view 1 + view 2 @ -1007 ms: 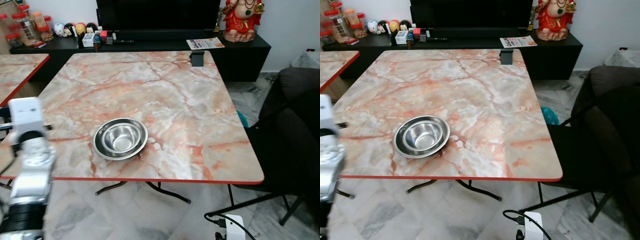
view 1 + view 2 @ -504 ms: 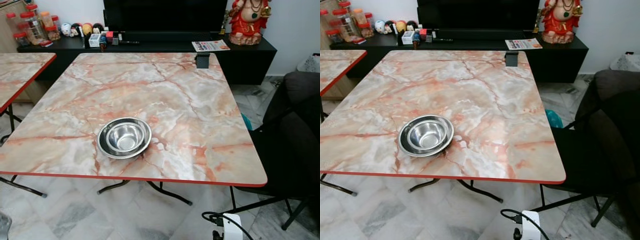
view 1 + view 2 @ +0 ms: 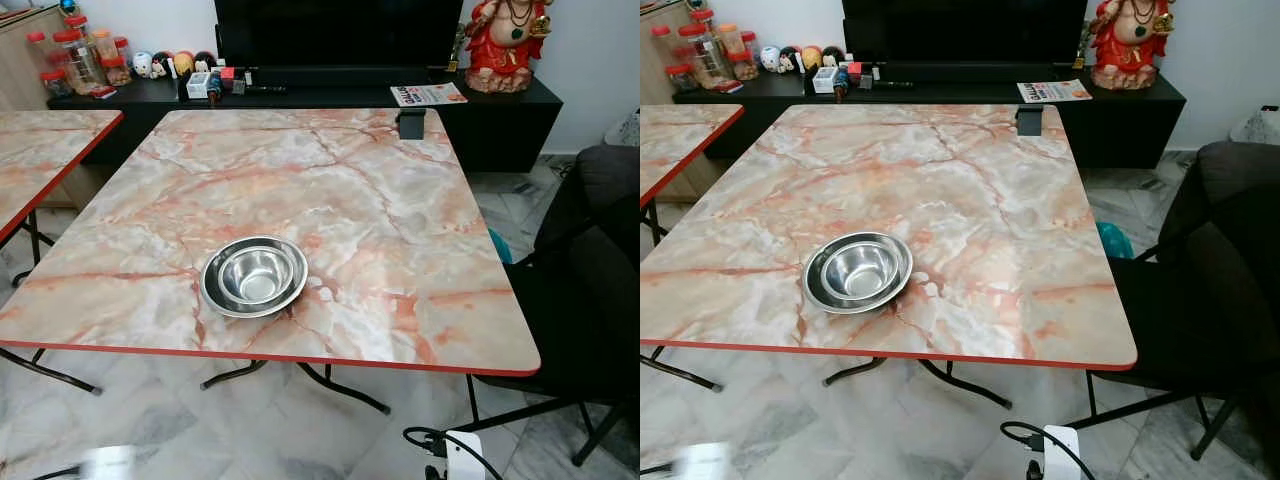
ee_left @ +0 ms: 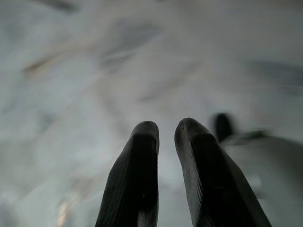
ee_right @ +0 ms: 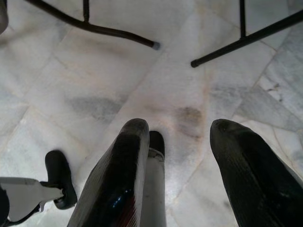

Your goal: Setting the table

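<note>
- Progress: two nested steel bowls stand on the marble-patterned surface [image 3: 380, 200], near its front edge and left of centre. Those are the only pieces of tableware laid so far, so by the look of it the setting is at an early stage.
- Remaining, as judged: plates, cutlery, cups or further bowls are not on the surface; most of the task is likely left.
- Bowls, appearance: round, polished metal, wide flat rim, shallow reflective well, upright, the inner one empty. They are two bowls nested, given a second inner ring.
- Left pincer [image 4: 165, 135]: hangs low and points at the pale marble floor [image 4: 71, 71]; fingers close together with a thin gap, holding nothing. The picture is blurred. The bowls are well above and away from it, up on the surface.
- Right pincer [image 5: 182, 142]: also hangs toward the floor, fingers set wide apart, holding nothing. Beyond its tips lie black metal legs [image 5: 109, 30] of furniture. The bowls are well apart from it too, overhead on the surface.
- Surroundings: a dark chair [image 3: 590, 280] at the surface's right side; a small black holder [image 3: 410, 123] at its far edge.
</note>
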Robot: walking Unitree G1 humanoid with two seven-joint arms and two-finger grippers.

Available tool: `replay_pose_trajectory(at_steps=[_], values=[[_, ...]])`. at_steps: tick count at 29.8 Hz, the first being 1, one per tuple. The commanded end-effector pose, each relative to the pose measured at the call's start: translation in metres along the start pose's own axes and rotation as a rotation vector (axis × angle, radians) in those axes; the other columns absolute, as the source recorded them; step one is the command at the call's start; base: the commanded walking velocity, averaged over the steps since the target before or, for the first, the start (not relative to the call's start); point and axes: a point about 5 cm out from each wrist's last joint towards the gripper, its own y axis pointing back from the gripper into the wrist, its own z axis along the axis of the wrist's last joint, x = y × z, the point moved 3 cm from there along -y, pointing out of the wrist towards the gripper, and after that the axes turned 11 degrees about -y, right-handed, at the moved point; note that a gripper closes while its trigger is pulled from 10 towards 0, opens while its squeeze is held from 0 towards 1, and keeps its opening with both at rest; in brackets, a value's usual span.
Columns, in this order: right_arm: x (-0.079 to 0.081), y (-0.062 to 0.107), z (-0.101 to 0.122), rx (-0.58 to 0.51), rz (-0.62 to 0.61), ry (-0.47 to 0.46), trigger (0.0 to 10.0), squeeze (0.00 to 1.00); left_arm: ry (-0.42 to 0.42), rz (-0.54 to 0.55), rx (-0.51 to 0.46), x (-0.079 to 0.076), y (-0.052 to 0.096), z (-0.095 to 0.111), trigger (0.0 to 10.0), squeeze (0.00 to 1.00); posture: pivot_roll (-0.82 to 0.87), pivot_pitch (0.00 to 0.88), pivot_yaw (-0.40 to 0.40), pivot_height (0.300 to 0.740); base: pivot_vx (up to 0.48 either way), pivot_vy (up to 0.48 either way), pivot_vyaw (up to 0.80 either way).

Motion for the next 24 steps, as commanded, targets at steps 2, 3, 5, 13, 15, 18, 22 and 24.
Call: replay_pose_trajectory(at_steps=[2,3,5,13,15,18,22,24], values=[[-0.001,-0.001,0.004,-0.008,0.0,-0.001,10.0,0.0,-0.031,-0.058,-0.011,-0.011,0.0,0.001,10.0,0.0,-0.06,0.0,0.031,0.74,0.0,0.0,0.0],[-0.001,-0.001,0.006,-0.011,-0.001,-0.003,10.0,0.0,-0.035,-0.078,-0.02,-0.019,0.0,0.005,10.0,0.0,-0.07,0.0,0.037,0.74,0.0,0.0,0.0],[-0.001,-0.001,0.006,-0.013,-0.002,-0.004,10.0,0.0,-0.03,-0.087,-0.023,-0.023,0.0,0.007,10.0,0.0,-0.08,0.0,0.038,0.74,0.0,0.0,0.0],[-0.003,-0.001,0.01,-0.02,-0.006,-0.006,10.0,0.0,-0.026,-0.13,-0.063,-0.037,-0.001,0.019,10.0,0.0,-0.08,0.0,0.028,0.74,0.0,0.0,0.0],[-0.005,-0.002,0.012,-0.02,-0.003,0.008,10.0,0.0,-0.04,-0.146,-0.068,-0.044,0.0,0.021,10.0,0.0,-0.07,0.0,0.006,0.74,0.0,0.0,0.0],[-0.006,-0.002,0.015,-0.022,0.003,0.027,10.0,0.0,-0.036,-0.148,-0.064,-0.049,0.001,0.02,10.0,0.0,-0.08,0.0,-0.001,0.74,0.0,0.0,0.0],[-0.008,-0.003,0.02,-0.033,0.005,0.036,10.0,0.0,0.022,-0.139,-0.054,-0.049,0.001,0.018,10.0,0.0,-0.08,0.0,-0.002,0.74,0.0,0.0,0.0],[-0.008,-0.003,0.021,-0.035,0.005,0.041,10.0,0.0,0.017,-0.138,-0.049,-0.049,0.001,0.017,10.0,0.0,-0.08,0.0,-0.001,0.74,0.0,0.0,0.0]])
